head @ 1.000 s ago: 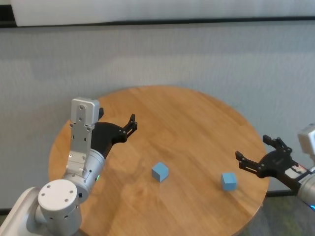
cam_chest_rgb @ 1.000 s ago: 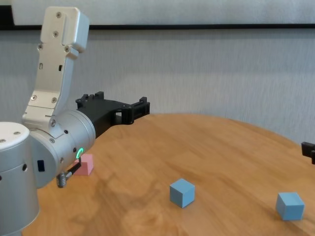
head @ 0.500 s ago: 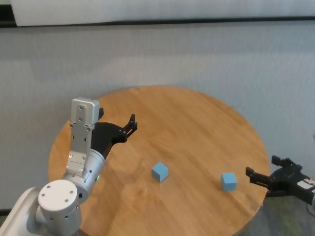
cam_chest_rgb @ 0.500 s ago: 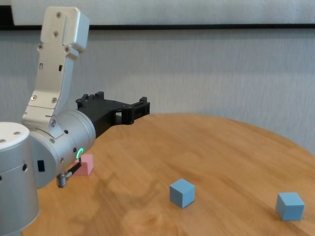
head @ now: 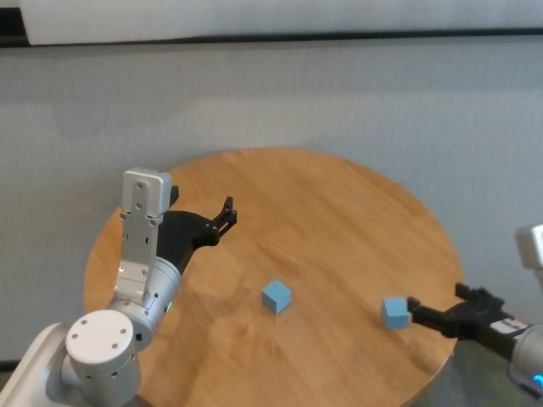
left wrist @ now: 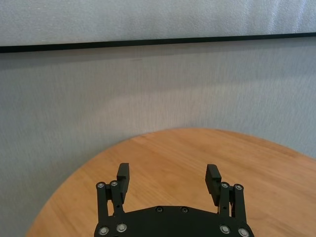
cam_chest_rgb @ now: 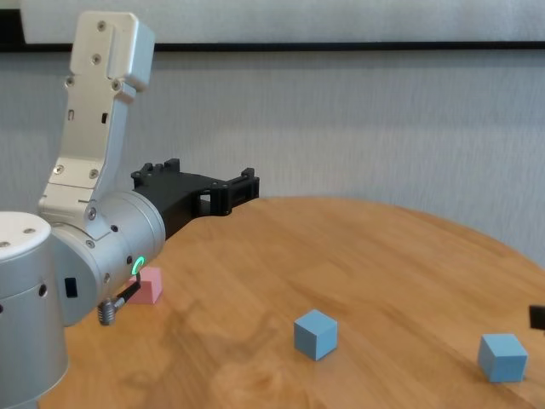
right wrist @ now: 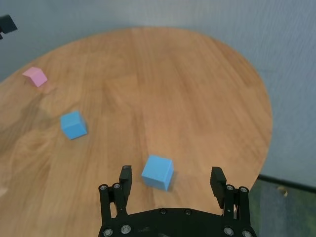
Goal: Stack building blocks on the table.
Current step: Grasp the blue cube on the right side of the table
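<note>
Wood-grain round worktop (head: 339,212) is seen bearing three matte cubes well apart, the right blue cube (right wrist: 158,172) framed untouched by the spread, empty right pincer (right wrist: 171,182); left pincer (left wrist: 168,177) held spread, empty.

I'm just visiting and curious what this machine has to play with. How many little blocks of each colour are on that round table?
Light blue cubes: 2, one near the table's middle and one by the open right gripper
Pink cubes: 1, beside the left arm
Total: 3 cubes, all lying apart on the table, none stacked.
</note>
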{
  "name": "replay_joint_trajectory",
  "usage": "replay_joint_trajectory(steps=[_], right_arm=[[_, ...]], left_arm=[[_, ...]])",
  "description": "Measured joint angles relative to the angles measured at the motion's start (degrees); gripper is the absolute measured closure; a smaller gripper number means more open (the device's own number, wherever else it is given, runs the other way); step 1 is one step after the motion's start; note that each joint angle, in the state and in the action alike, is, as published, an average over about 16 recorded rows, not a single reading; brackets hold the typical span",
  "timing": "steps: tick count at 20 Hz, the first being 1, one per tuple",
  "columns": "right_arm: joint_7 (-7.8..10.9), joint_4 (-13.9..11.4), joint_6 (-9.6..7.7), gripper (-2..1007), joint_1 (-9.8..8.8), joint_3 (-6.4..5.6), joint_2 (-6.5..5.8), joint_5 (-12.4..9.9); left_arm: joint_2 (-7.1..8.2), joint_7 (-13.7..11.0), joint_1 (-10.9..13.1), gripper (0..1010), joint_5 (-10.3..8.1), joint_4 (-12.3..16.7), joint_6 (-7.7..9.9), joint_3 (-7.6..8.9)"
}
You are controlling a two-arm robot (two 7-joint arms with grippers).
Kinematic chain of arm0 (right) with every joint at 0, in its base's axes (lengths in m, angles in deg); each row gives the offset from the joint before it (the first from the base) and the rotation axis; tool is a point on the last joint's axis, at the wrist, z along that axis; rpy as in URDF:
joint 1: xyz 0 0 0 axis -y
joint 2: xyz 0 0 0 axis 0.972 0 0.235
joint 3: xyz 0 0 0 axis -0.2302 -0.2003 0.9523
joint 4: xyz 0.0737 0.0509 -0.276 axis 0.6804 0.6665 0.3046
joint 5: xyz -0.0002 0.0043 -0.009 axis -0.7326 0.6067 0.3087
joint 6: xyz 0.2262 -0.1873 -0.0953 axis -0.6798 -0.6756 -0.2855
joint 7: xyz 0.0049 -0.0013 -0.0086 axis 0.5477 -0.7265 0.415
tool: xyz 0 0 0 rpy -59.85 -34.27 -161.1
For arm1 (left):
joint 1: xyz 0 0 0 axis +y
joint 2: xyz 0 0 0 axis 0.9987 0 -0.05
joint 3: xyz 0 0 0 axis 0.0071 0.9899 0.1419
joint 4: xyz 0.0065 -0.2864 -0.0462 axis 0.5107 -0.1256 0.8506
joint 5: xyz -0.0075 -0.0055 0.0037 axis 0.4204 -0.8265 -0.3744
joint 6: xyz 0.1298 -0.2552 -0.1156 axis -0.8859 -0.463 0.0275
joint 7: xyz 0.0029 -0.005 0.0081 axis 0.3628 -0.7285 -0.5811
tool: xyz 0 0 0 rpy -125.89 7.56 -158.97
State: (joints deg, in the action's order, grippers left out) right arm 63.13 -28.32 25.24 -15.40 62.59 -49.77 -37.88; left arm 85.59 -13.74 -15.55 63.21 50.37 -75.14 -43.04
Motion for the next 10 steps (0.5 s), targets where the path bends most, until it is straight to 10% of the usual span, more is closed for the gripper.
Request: replay_joint_trajectory(steps=[10], right_arm=[[-5.48, -0.9, -5.21, 0, 0.69, 2.14, 3.7, 4.0]], left_arm=[[0.0, 0.0, 0.0, 10, 0.0, 0.0, 0.0, 0.0]])
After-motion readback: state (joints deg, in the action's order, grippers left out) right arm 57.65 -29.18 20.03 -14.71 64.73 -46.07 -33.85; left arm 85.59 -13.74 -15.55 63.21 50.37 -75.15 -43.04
